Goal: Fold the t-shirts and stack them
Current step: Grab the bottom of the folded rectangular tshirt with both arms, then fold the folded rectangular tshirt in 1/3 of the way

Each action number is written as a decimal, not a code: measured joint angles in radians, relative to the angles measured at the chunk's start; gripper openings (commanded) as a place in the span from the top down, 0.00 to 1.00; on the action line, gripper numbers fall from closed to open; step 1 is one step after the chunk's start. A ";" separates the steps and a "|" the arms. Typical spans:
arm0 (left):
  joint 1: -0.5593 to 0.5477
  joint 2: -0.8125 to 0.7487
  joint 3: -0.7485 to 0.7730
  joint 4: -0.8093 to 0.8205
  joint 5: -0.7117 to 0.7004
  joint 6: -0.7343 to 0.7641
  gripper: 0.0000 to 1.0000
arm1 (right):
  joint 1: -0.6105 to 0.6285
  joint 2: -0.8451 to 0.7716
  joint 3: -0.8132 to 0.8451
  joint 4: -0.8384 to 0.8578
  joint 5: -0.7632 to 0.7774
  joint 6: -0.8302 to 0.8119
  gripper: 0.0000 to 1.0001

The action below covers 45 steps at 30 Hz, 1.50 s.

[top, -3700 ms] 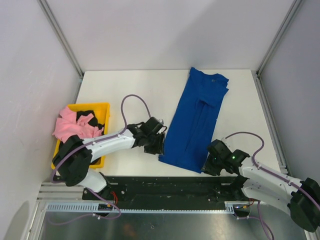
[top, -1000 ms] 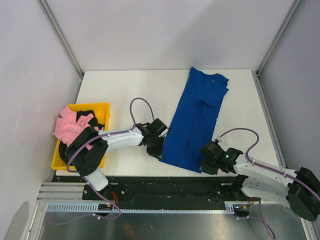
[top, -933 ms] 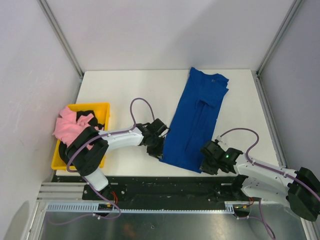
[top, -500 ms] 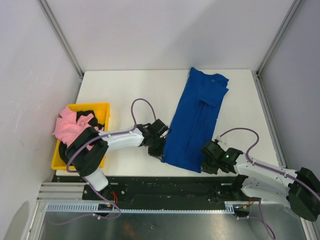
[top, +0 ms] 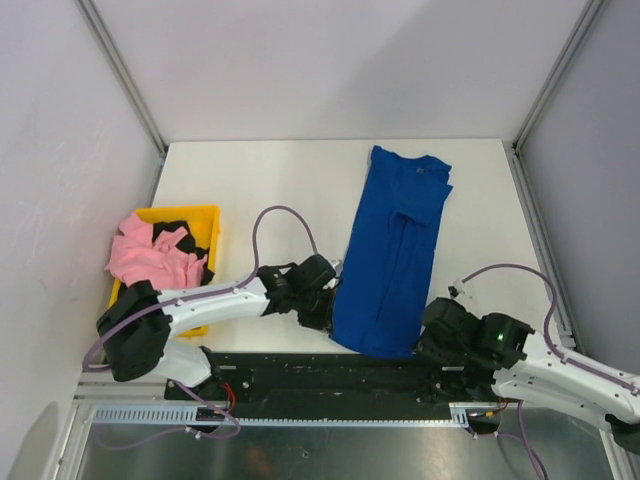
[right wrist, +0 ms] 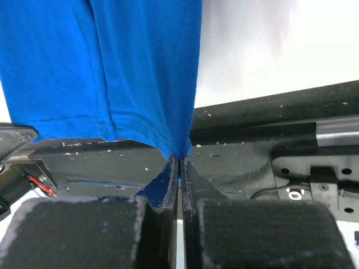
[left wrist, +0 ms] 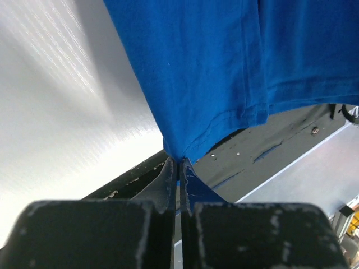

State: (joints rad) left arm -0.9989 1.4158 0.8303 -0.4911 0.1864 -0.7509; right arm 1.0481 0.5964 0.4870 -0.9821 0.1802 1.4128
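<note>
- The blue shirt [top: 392,250] lies lengthwise on the table [top: 250,180], folded narrow, with its near hem over the front edge.
- The left claw [left wrist: 178,168] is pinched shut on the hem's left corner, and the right claw [right wrist: 180,163] on its right corner.
- I'd say it's light, limp cloth; corners are the sensible hold.
- The yellow bin [top: 208,212] holds a crumpled pink shirt [top: 140,255] and a black shirt [top: 172,230].

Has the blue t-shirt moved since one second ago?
Yes. The blue t-shirt slid toward the near edge of the table; its hem now overhangs it, and its collar has left the far edge.
</note>
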 measured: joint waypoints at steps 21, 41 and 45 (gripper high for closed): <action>0.223 0.494 0.676 0.000 -0.080 0.018 1.00 | -0.693 0.587 0.322 0.323 0.026 -0.492 1.00; 0.371 0.861 1.145 -0.012 -0.003 0.082 1.00 | -0.925 0.972 0.523 0.621 -0.109 -0.648 1.00; 0.374 0.898 1.188 -0.009 0.011 0.088 1.00 | -0.945 0.998 0.526 0.637 -0.123 -0.654 1.00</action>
State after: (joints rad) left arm -0.6250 2.3135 2.0178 -0.4999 0.1970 -0.6632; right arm 0.1028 1.5944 1.0130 -0.3450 0.0574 0.7589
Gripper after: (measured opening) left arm 0.010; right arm 0.029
